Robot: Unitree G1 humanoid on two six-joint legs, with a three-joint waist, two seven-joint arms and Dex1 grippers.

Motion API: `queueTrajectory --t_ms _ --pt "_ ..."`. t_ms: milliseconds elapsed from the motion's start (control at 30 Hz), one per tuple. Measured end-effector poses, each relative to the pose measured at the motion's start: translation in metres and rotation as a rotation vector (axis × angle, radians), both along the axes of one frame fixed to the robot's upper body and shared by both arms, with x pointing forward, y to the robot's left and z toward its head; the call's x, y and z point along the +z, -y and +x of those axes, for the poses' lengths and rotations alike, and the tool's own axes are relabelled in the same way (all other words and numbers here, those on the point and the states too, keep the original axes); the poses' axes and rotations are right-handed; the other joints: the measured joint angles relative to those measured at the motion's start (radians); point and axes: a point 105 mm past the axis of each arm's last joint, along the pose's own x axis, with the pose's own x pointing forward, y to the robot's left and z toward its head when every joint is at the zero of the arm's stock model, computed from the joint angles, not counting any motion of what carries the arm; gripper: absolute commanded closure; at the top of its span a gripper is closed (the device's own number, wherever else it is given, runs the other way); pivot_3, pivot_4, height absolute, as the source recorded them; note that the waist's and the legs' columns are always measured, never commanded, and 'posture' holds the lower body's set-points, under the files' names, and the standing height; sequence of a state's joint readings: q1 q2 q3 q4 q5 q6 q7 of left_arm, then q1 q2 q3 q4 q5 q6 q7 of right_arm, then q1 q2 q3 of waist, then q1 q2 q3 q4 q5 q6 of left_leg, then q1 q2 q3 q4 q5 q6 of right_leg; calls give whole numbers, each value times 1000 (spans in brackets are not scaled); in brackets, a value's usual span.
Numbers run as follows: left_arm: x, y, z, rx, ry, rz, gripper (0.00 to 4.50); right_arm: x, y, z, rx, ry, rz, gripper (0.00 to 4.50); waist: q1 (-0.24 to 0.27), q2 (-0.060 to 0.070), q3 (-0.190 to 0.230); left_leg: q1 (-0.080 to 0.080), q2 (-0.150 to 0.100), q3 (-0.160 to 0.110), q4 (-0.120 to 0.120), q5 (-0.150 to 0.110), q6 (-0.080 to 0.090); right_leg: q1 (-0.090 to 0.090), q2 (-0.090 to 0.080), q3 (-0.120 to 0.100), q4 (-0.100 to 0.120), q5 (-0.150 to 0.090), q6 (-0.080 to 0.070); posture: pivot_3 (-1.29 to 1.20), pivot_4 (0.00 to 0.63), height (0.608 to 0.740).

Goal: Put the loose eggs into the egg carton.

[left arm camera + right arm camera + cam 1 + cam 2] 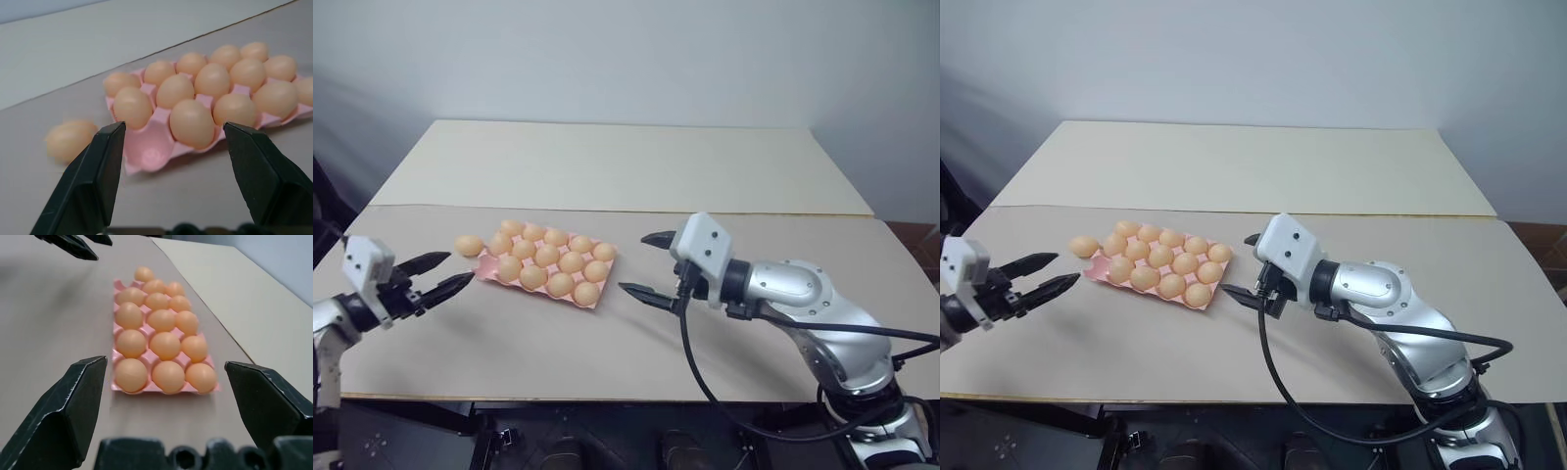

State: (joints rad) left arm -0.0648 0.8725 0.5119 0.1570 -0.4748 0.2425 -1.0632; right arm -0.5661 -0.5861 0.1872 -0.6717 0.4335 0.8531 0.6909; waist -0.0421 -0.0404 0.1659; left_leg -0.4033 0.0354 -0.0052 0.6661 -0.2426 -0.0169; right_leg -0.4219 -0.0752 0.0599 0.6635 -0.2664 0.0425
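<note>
A pale beige table (636, 166) carries the pink egg carton (545, 261), nearly full of eggs. One loose egg (469, 245) lies directly on the tabletop, just beside the carton's far-left corner.

From the left wrist, the pink moulded egg carton (146, 155) is running off the frame edge, so one corner cup is partly cut off. The pale orange-tan loose egg (70, 139) beside it is blurring softly and partly hiding behind a black finger (93, 181). From the head, the long white table (607, 166) is disappearing at the sides.
</note>
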Motion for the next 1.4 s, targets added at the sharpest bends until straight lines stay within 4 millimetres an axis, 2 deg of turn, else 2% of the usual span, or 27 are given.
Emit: queueTrajectory --t_ms 167,367,467,567,667,767,933,1233,1400 --pt "2 -21 -13 110 17 11 1036 -5 -1 -7 56 -8 -45 0 4 0 0 0 0 0 0 0 0 0 0 -1 0 0 0 0 150 740" --pt "5 -34 -13 201 48 23 1036 -6 -4 -9 92 -3 -50 0 2 0 0 0 0 0 0 0 0 0 0 -1 0 0 0 0 150 740" --pt "9 -51 -1 306 81 -6 1036 -7 -4 -7 86 -1 -51 0 5 0 0 0 0 0 0 0 0 0 0 -1 0 0 0 0 150 740" --pt "9 -64 20 389 101 -33 1036 -8 -5 -4 82 -5 -47 0 8 -1 0 0 -1 0 0 0 0 1 0 -1 0 0 0 0 150 740" --pt "5 -69 36 436 98 -36 1036 -9 -5 -4 81 -7 -47 0 6 -1 -1 -1 -1 0 0 0 0 -1 0 -1 0 0 0 0 150 740" --pt "-2 -66 50 419 78 -40 1036 -10 -5 -2 68 0 -54 0 4 -1 -1 -2 -1 0 0 0 0 -1 0 -2 0 0 0 0 150 740" --pt "-10 -54 61 346 71 -80 35 -12 -1 0 35 5 -59 0 -2 -1 -1 -2 -1 0 0 0 0 -1 0 -1 1 0 0 0 150 740" --pt "-14 -47 82 349 67 -32 35 -14 0 -4 -1 13 -60 0 2 -1 -1 -2 -1 -1 1 0 0 0 0 -2 0 0 0 0 150 740" --pt "-23 -32 95 301 29 23 35 -15 3 -3 -22 11 -69 0 2 -2 -1 -2 -1 -1 1 0 0 0 0 -2 1 0 0 0 150 740"
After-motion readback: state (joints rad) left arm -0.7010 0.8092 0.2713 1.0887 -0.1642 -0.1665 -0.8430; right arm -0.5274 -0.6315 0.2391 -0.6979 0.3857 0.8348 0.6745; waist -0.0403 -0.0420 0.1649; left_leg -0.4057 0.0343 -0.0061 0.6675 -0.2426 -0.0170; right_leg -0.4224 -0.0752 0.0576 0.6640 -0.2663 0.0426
